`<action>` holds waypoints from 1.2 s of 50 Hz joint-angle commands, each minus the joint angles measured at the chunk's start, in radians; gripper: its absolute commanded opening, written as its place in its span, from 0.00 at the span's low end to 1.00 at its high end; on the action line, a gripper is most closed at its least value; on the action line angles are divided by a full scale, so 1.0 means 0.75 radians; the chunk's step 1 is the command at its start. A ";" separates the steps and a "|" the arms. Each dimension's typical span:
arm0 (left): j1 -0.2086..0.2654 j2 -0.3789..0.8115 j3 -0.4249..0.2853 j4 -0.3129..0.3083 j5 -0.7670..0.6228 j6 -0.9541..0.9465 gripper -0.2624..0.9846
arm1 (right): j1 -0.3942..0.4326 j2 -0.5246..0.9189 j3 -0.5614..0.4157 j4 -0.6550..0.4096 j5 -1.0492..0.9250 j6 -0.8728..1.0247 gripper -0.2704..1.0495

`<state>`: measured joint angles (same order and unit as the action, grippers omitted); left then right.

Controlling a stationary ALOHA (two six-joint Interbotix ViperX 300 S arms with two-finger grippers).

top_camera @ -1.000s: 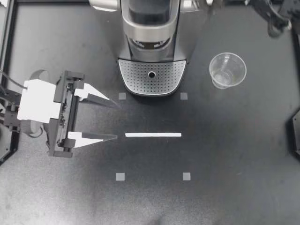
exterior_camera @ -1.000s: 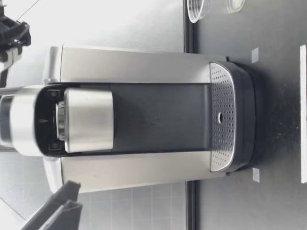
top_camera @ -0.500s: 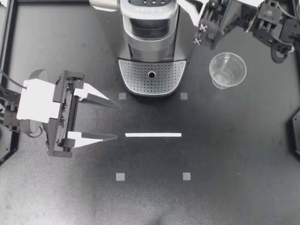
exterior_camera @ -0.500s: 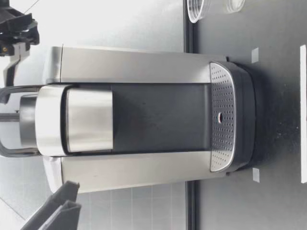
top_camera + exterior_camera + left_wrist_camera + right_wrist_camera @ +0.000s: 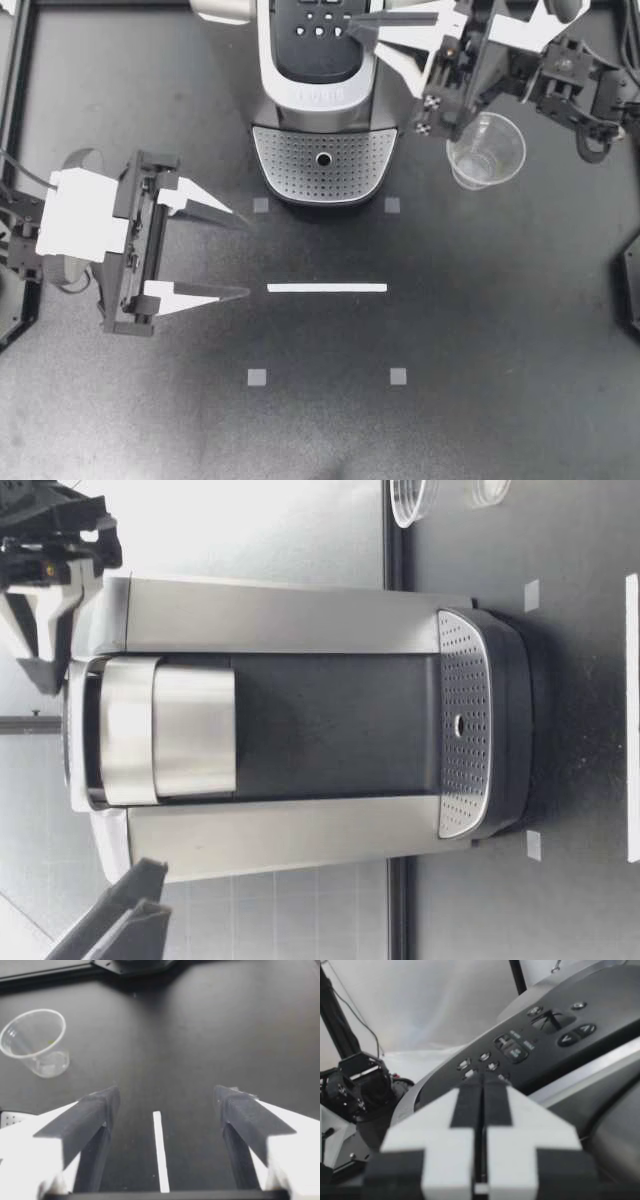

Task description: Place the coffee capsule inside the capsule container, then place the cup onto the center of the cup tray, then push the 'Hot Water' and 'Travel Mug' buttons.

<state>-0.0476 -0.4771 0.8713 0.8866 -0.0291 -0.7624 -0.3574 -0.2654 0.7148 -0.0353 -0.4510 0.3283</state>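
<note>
The coffee machine (image 5: pixel 320 90) stands at the back centre with its lid down and its button panel (image 5: pixel 322 22) facing up. My right gripper (image 5: pixel 352 28) is shut with nothing in it, its tips over the panel's right edge. In the right wrist view the joined fingertips (image 5: pixel 482 1082) point at the row of small buttons (image 5: pixel 487 1060). The clear plastic cup (image 5: pixel 485 150) stands upright on the table, right of the perforated cup tray (image 5: pixel 290 170). My left gripper (image 5: pixel 248 256) rests open and empty, left of the white tape line (image 5: pixel 326 288). No capsule shows.
Small grey squares (image 5: pixel 257 377) mark the table around the tape line. In the low view the machine (image 5: pixel 300 730) fills the middle, with my right gripper (image 5: pixel 48 675) at its top and the cup (image 5: pixel 412 500) farther away beside it. The left wrist view shows the cup (image 5: pixel 35 1042) far ahead.
The machine's lid has gone from raised to fully down. My right gripper has come in from the back right to over the button panel. The left arm has not moved.
</note>
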 commanded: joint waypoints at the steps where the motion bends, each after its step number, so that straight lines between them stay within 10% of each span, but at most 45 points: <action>1: 0.000 -0.010 -0.016 -0.002 -0.006 0.000 0.71 | -0.004 -0.014 -0.004 0.002 -0.012 0.010 0.26; 60: 0.000 -0.020 0.002 -0.033 -0.035 0.000 0.71 | -0.217 -0.642 0.689 0.119 0.867 0.751 0.26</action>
<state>-0.0476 -0.4801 0.8820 0.8652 -0.0460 -0.7624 -0.5062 -0.7470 1.2349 0.0552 0.2025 0.8836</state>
